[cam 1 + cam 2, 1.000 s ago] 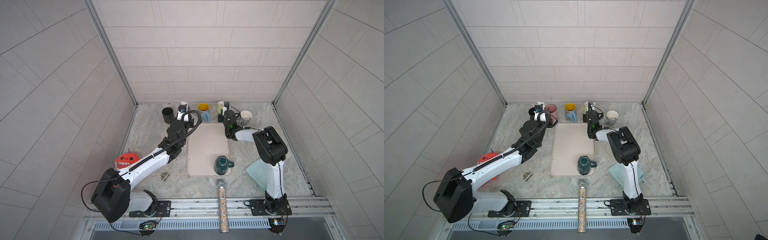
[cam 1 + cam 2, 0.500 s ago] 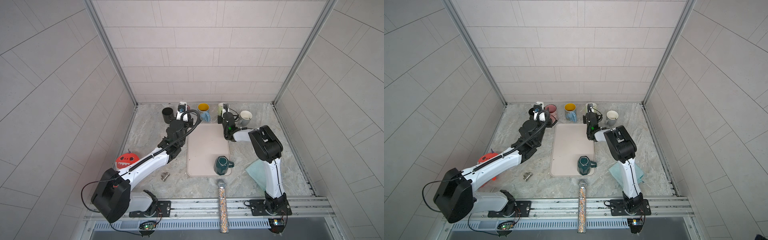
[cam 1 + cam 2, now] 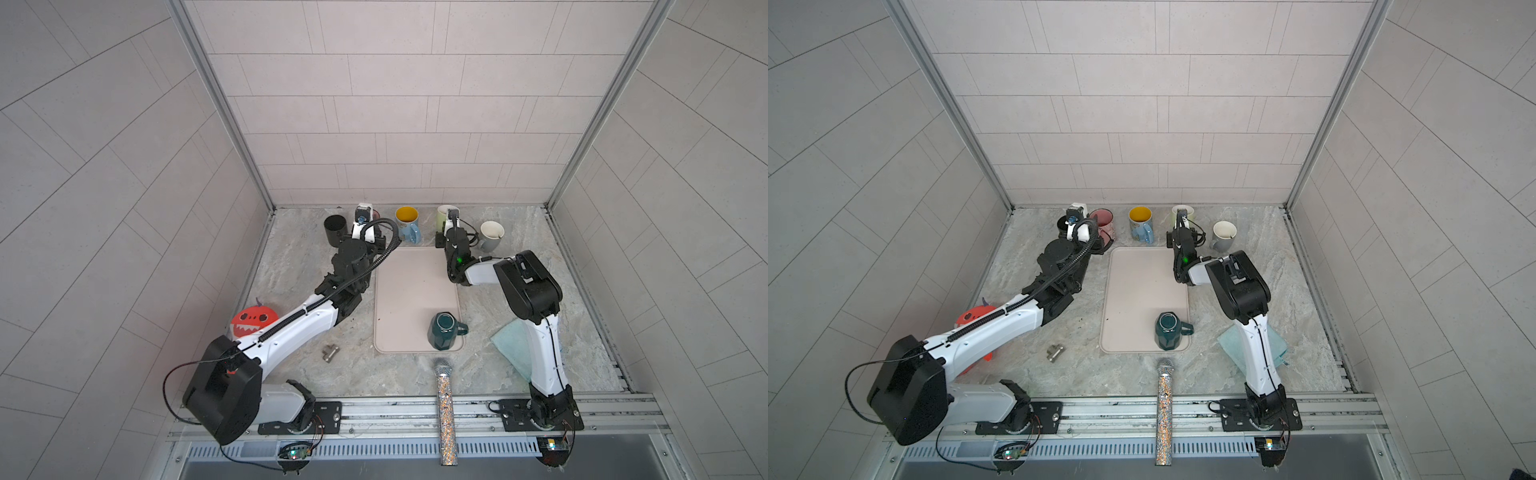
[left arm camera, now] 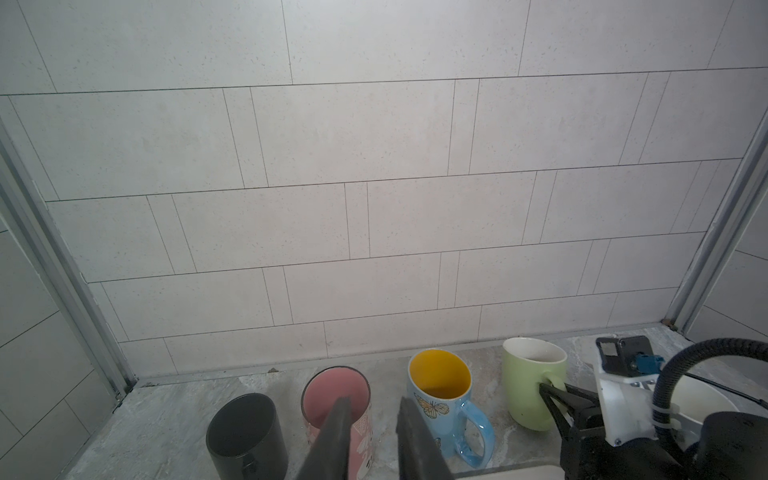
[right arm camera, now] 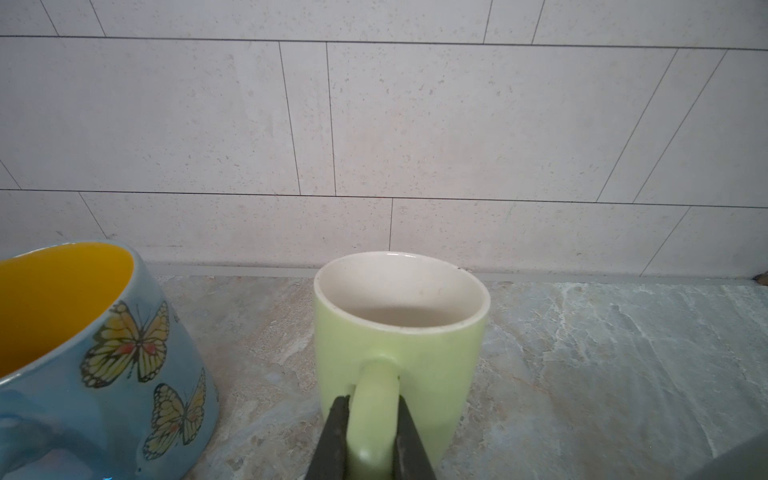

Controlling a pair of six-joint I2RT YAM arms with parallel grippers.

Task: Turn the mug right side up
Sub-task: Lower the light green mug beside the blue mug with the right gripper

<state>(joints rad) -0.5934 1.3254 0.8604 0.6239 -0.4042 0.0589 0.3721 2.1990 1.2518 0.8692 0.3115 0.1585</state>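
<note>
"Standing upright, was it, the green mug (image 5: 399, 332)?"

"Yes. It stood mouth up on the worktop (image 3: 299, 257), in the back row close to the rear wall, with its pale inside showing."

"And the right pincer (image 5: 371, 402)?"

"It was pinching the mug's handle, one finger pressed against each side. The handle pointed back toward the arm."

"What stood next to the mug?"

"On one side was a blue butterfly mug (image 5: 124, 353) with a yellow inside, near it but not touching. On the other side was a grey mug (image 3: 491, 236), close to the right arm's wrist. Both were mouth up."

"The left pincer (image 4: 374, 401)?"

"It was spread a little. Bare worktop showed in the gap, and nothing was caught between the fingers. It sat at the pink mug (image 4: 332, 386), which stood between a black mug (image 4: 245, 432) and the butterfly one."

"Further out?"

"A beige mat (image 3: 415, 291) lay in front of the row. A teal mug (image 3: 442, 330) sat at its near right corner with the handle to the right. I could not tell which way up it was. A glittery microphone (image 3: 444, 395) lay just in front of the mat, reaching out over the rail. A pale cloth (image 3: 509, 340) lay under the right arm. A small metal clip (image 3: 330, 353) lay left of the mat, and a red toy (image 3: 253, 322) sat beside the left arm."
</note>
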